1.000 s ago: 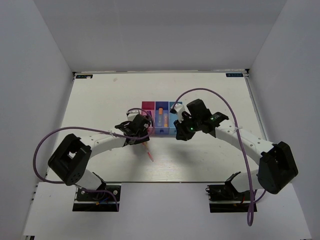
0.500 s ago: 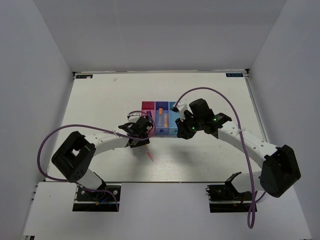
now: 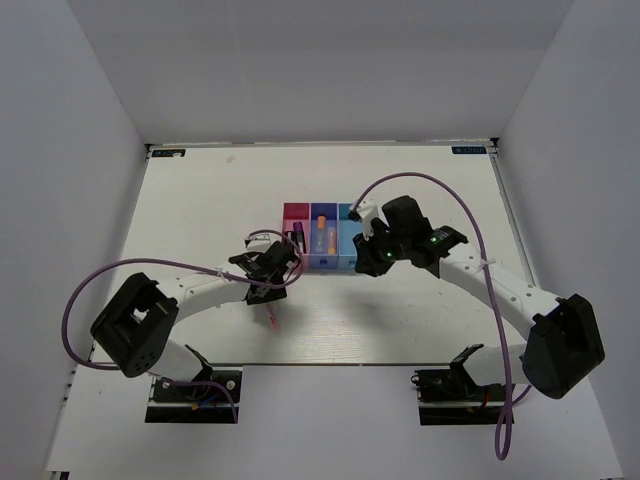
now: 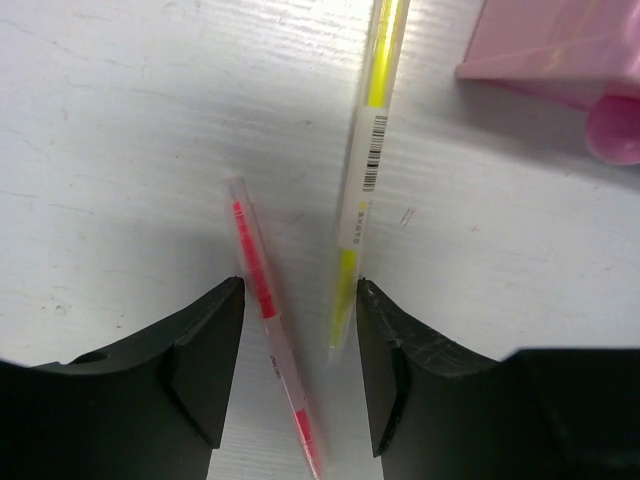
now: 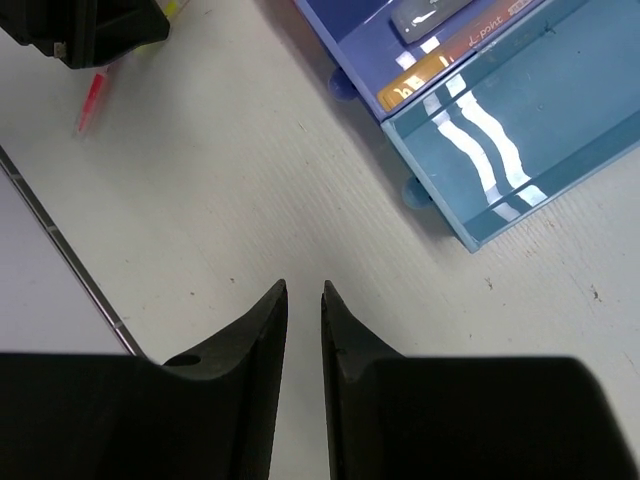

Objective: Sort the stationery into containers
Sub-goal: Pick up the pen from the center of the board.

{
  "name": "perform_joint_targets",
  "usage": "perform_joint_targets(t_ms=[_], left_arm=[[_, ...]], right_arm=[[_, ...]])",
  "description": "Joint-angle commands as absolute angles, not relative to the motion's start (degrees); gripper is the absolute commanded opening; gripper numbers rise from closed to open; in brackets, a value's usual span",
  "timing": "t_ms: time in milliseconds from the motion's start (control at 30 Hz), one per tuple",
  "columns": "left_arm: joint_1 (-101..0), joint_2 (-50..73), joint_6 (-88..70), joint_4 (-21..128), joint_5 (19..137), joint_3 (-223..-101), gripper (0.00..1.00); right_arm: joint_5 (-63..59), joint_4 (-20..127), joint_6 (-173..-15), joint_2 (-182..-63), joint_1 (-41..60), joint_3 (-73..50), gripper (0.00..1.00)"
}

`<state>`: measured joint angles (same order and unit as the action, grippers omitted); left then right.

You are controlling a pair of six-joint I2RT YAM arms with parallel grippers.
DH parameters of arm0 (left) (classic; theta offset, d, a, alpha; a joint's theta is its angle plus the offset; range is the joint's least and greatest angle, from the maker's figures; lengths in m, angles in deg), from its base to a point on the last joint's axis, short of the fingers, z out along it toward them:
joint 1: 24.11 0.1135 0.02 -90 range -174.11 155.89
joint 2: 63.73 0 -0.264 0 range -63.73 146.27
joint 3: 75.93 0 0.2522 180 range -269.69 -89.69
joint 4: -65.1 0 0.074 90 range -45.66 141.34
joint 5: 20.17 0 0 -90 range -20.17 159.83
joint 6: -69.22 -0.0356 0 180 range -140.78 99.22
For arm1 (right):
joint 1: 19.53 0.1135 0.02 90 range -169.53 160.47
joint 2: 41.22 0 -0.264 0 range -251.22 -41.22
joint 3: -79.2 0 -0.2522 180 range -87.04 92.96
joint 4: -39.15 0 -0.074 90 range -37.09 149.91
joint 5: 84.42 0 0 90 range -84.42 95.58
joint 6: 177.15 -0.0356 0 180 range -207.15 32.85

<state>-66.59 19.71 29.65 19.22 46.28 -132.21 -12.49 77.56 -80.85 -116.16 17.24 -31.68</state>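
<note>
1. Two dark fingers (image 4: 200,370) of the left gripper (image 4: 300,298) stand spread apart, pinching nothing. They sit on the near side of the row of three joined plastic bins, at its pink end.
2. Between those fingers runs the thin red-pink pen (image 4: 258,290), lying flat on the white table (image 4: 120,130) and slanting away from the row.
3. Just beside it lies the thin pale-yellow pen with a barcode label (image 4: 368,160). Its near end is close against the inner face of one finger, and whether they touch I cannot tell. Its far end points up past the corner of the pink bin (image 4: 550,45).
4. The two pens are apart and spread wider toward the row.
5. From above, the red-pink pen's tail shows on the near side of the left gripper, well clear of the bins.
6. Over to the right gripper (image 5: 303,295): its fingers are nearly together with only a thin gap, and nothing is in it. It hangs over bare table just near the teal bin's (image 5: 540,140) corner, at the other end of the row.
7. Next to the teal bin is the blue bin (image 5: 350,40), with a short orange pen (image 5: 450,58) lying in it beside a grey piece (image 5: 425,15).
</note>
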Motion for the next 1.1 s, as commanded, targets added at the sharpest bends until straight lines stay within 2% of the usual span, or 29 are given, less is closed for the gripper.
perform_joint_targets(t_ms=[0, 367, 700, 833, 867, 933, 1033, 1067], left_arm=[[-66.5, 16.7, 29.3, 17.7, 45.0, -131.3, 0.59], [-69.9, 7.6, 33.7, 9.9, 44.4, -126.4, 0.59], [-70.2, 10.9, 34.8, 12.6, 45.9, -123.5, 0.57], [-70.3, 11.6, 35.5, 13.2, 46.2, -122.7, 0.47], [-70.3, 11.6, 35.6, 13.2, 46.4, -122.5, 0.39], [-70.8, 11.3, 36.0, 12.8, 46.3, -121.8, 0.32], [-71.3, 10.4, 37.0, 11.9, 46.3, -120.3, 0.15], [-71.3, 10.0, 37.2, 11.9, 46.3, -120.0, 0.13]], right_arm=[[-12.6, 75.3, -81.4, -114.3, 16.8, -32.1, 0.24], [-13.1, 75.1, -81.5, -113.6, 16.1, -32.5, 0.24], [-13.1, 74.9, -82.1, -111.6, 15.4, -32.8, 0.25], [-13.3, 75.0, -82.1, -111.4, 15.0, -32.9, 0.25], [-13.5, 74.8, -82.3, -111.4, 14.7, -32.9, 0.25], [-13.7, 74.8, -82.3, -111.3, 14.5, -32.9, 0.25], [-13.8, 74.8, -82.3, -111.1, 14.2, -33.0, 0.25], [-14.0, 74.8, -82.4, -111.0, 14.0, -33.1, 0.25]])
